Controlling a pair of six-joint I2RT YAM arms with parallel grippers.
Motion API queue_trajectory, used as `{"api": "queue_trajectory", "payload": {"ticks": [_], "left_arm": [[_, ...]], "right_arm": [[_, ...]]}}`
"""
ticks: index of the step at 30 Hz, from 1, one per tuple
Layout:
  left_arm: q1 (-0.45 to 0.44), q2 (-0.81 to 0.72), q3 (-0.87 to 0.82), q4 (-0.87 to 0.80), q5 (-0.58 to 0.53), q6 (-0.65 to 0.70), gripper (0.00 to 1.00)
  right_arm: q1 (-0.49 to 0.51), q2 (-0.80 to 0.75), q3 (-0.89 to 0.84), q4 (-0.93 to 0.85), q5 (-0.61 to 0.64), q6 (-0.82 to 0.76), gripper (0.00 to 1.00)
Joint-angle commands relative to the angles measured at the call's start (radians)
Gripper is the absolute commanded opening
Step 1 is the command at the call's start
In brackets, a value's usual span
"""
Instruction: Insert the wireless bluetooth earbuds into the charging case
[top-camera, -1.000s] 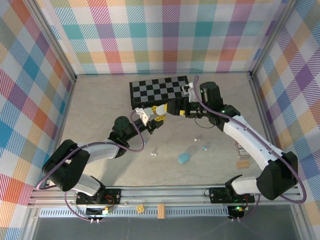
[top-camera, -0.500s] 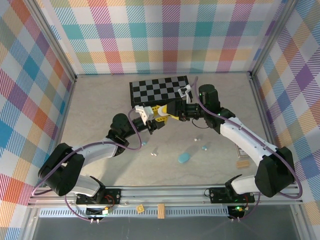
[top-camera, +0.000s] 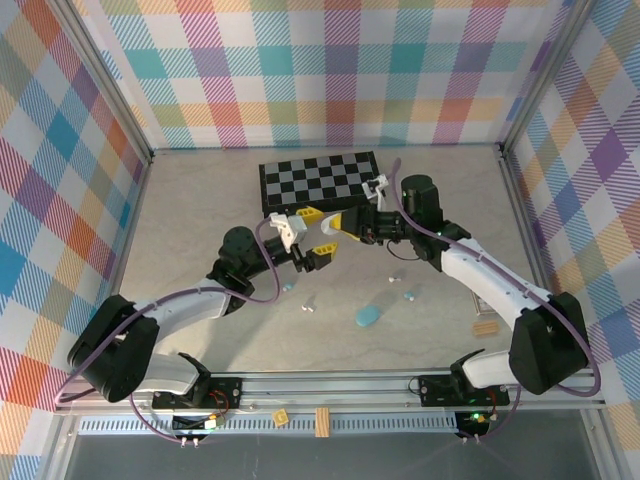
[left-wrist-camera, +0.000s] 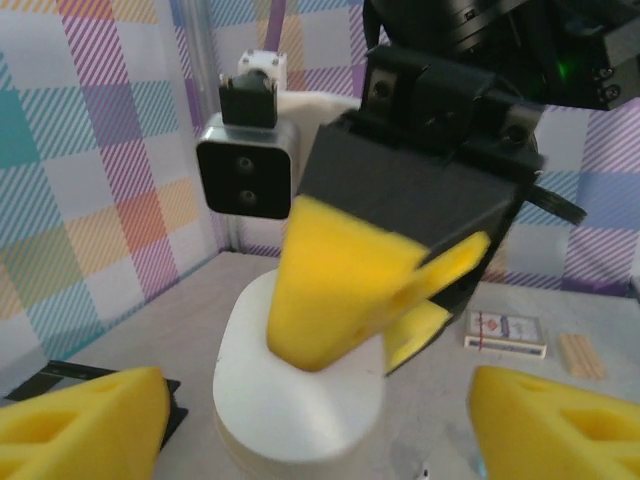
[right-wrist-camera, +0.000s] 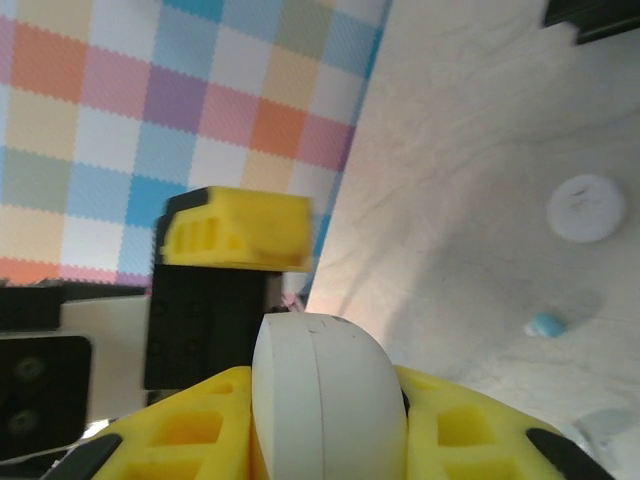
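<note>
While earbuds lie before the checkerboard, we see the right gripper clamping a white case between the wide jaws of the left gripper.

Legible text, brands, numbers: none. One printed item: flat white packet, lying right of and beyond the white charging case in the left wrist view. It bears a dark reddish emblem with fine lines, too blurred to read.

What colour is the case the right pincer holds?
The case is white, clearest in the right wrist view.
</note>
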Motion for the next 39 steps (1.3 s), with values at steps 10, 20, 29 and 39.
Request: {"api": "queue_trajectory", "payload": {"ticks": [10,20,29,39], "left_arm": [[-0.030,-0.125,-0.115,-0.244,-0.127,0.048,1.00],[-0.228,-0.128,-0.192,-0.273,-0.403,-0.095,1.00],[-0.408,0.021,-0.199,-0.201,-0.644,-0.194,1.00],[-0.510,0.300,-0.074,-0.140,-0.643,-0.207,1.00]], "right_arm": [[-0.077,0.288,0.055,-0.065,0.224,-0.131,0.23],[-0.077,0.581,0.212,-0.047,0.258,-0.103,0.24],[-0.080,0.689,0.294,-0.090,0.296,-0.139,0.33],[-0.118,0.585,0.236,-0.144,0.385,-0.202,0.64]]}}
